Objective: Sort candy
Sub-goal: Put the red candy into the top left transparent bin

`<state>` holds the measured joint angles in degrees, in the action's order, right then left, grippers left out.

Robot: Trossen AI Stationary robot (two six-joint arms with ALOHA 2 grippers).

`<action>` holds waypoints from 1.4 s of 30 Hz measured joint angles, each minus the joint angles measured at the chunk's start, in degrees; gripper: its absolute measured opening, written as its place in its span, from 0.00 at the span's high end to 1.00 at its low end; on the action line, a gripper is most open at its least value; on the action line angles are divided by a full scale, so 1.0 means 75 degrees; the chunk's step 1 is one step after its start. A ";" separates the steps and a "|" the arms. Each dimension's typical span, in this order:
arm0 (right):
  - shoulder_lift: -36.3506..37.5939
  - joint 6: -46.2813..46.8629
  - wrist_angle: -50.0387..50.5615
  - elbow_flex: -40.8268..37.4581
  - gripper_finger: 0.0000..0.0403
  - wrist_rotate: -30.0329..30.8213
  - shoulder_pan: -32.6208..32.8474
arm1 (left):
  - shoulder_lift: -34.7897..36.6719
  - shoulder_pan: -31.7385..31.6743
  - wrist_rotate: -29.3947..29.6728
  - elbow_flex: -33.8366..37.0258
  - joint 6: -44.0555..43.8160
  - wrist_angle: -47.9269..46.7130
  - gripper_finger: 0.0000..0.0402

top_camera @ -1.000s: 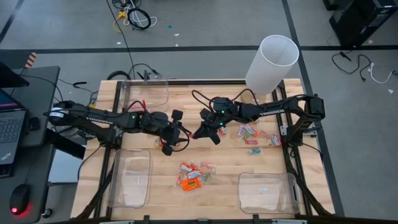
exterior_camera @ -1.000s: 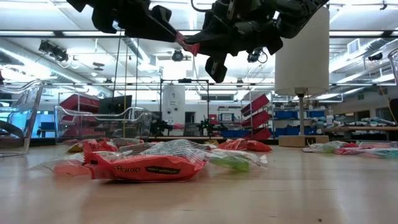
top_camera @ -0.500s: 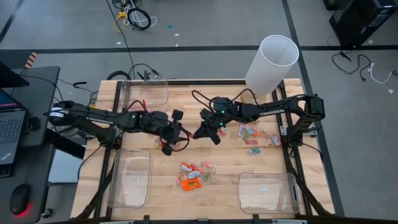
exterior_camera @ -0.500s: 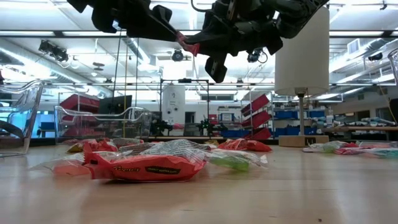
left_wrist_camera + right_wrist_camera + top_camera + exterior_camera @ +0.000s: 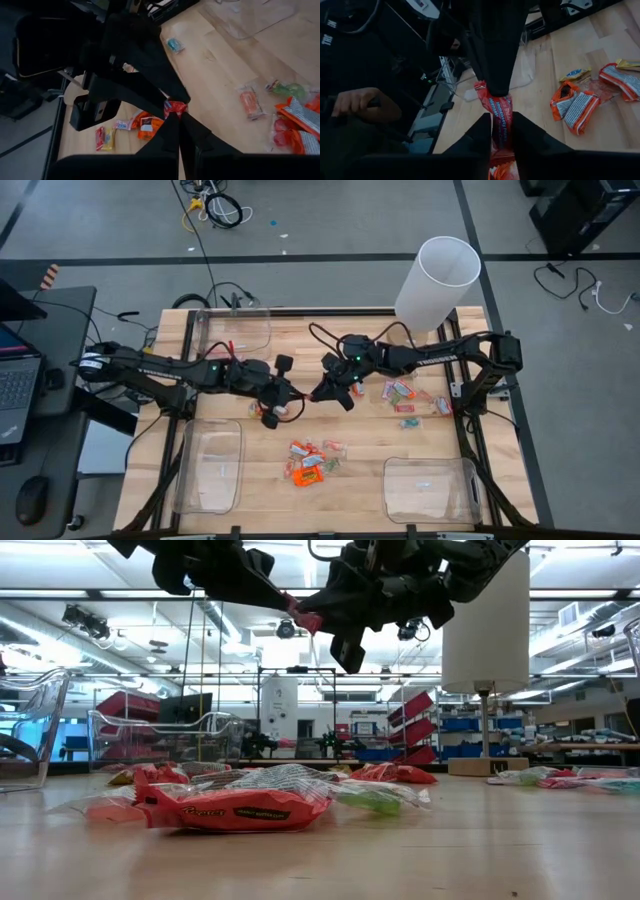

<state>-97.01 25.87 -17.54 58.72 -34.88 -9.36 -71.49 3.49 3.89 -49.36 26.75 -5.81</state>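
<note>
Both grippers meet in mid-air above the table's middle with one red wrapped candy (image 5: 501,114) between them. My left gripper (image 5: 292,394) comes from the table's left and is shut on the candy (image 5: 175,107). My right gripper (image 5: 318,392) comes from the right. Its fingers stand a little apart on either side of the candy's other end, so it is open. In the low view the candy (image 5: 305,619) hangs high above the table. My left gripper pinches the candy's end (image 5: 176,111) that faces the table's left side, between its two fingertips. The fingers come slanting down from the left. The candy is lifted clear of the table. My right gripper has its fingers (image 5: 482,137) on both sides of the candy's right end (image 5: 503,131); whether they touch it I cannot tell.
A heap of orange and pale candy (image 5: 310,464) lies near the front middle, and more candy (image 5: 405,395) lies at the right. Clear bins stand at front left (image 5: 210,468), front right (image 5: 430,490) and far left (image 5: 238,330). A white cylinder (image 5: 438,280) stands at the far right.
My left gripper has shut its fingers on the red candy's left end while staying in place. The candy has kept its height between the two grippers.
</note>
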 joint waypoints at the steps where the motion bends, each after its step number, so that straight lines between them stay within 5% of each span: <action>1: 0.0000 0.0034 0.0003 0.0000 0.81 -0.0044 -0.0018 | 0.0040 -0.0003 0.0018 0.0000 -0.0033 -0.0016 0.99; 6: 0.0000 0.0182 0.0178 0.0009 0.74 -0.0205 -0.0098 | 0.0361 -0.0003 0.0194 -0.0085 -0.0336 -0.0522 1.00; 23: 0.0000 -0.0496 0.0677 0.0009 0.73 -0.0102 -0.0117 | 0.2478 -0.0424 0.2811 -0.0729 -0.1657 -0.3511 1.00; 42: 0.0000 -0.1271 0.0935 0.0006 0.74 0.0330 -0.0114 | 0.2762 -0.4359 0.2527 -0.0723 -0.4002 -0.5475 1.00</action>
<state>-97.01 16.34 -10.52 58.76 -32.40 -10.22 -50.77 -29.21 22.84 -54.79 -3.27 -46.87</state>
